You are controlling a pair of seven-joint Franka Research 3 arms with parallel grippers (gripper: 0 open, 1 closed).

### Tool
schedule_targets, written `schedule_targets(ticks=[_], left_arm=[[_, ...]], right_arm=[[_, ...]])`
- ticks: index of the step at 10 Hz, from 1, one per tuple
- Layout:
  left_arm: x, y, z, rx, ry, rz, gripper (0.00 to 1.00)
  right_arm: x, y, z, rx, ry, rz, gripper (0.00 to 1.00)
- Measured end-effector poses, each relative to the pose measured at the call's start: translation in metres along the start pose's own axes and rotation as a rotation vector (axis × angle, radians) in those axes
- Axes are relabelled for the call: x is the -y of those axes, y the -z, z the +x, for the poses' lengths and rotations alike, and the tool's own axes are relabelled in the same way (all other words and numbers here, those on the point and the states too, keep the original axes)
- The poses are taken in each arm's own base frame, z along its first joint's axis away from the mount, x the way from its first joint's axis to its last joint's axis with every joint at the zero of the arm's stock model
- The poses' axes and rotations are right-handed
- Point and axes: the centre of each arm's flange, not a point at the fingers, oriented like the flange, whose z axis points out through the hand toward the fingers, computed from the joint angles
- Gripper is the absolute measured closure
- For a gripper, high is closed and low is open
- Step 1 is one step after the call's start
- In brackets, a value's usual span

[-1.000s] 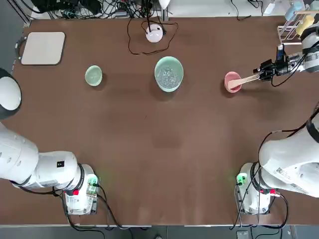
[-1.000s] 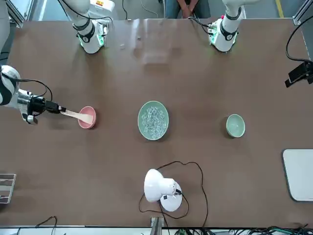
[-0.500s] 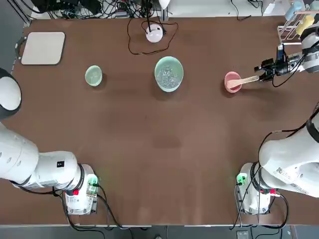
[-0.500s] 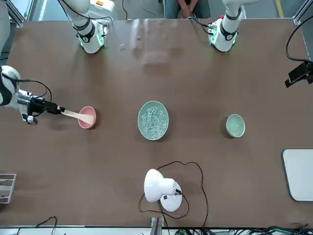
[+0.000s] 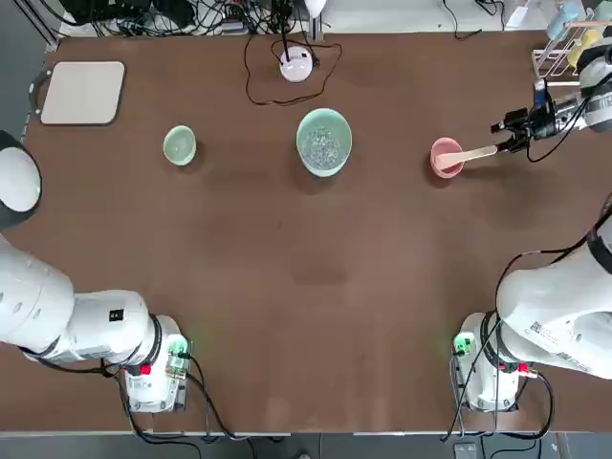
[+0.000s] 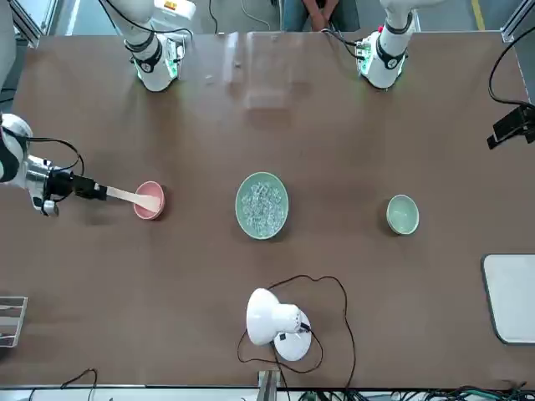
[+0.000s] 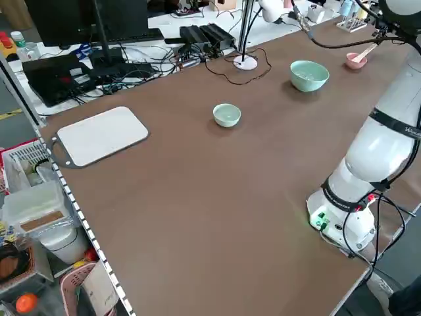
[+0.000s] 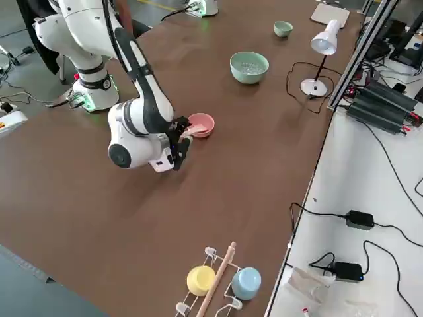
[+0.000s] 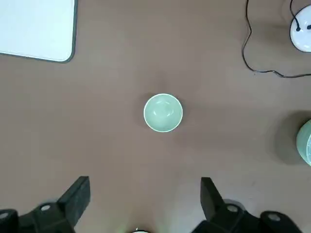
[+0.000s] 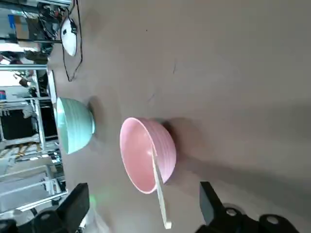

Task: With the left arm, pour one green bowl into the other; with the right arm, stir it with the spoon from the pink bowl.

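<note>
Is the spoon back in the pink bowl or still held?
In the bowl: the spoon leans on the pink bowl's rim, and the right gripper is open around its handle end.

Right gripper (image 5: 505, 136): tilted downward, fingers spread, just beyond the spoon's (image 5: 470, 153) handle. Left gripper (image 9: 141, 204): raised, spread, apparently parked.

Bright, even overhead light, everything sharp. Soft shadows hug the bowls, and faint glare sheens the table (image 6: 267, 92) near the bases.

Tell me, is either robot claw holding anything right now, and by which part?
Nothing is held. The right gripper is open beside the wooden spoon's handle end; the left gripper is open above the small green bowl.
</note>
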Motion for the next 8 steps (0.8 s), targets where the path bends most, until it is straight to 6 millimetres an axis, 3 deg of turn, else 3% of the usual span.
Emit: schedule_targets(ticks=[2, 4, 5, 7, 8], left_arm=[[0.000, 0.000, 0.000, 0.000, -0.002, 0.000, 0.00], [-0.002, 0.000, 0.000, -0.002, -0.038, 0.000, 0.00], [-0.003, 0.000, 0.000, -0.002, -0.069, 0.000, 0.00], [-0.003, 0.000, 0.000, -0.003, -0.115, 0.000, 0.00], [-0.003, 0.000, 0.000, -0.003, -0.120, 0.006, 0.00]], right_arm=[[0.032, 0.034, 0.025, 0.079, 0.009, -0.173, 0.00], [0.120, 0.045, 0.061, 0.120, 0.008, -0.368, 0.00], [0.164, 0.047, 0.068, 0.113, 0.028, -0.436, 0.00], [0.234, 0.058, 0.065, 0.096, 0.038, -0.604, 0.00], [0.276, 0.051, 0.064, 0.079, 0.024, -0.686, 0.00]])
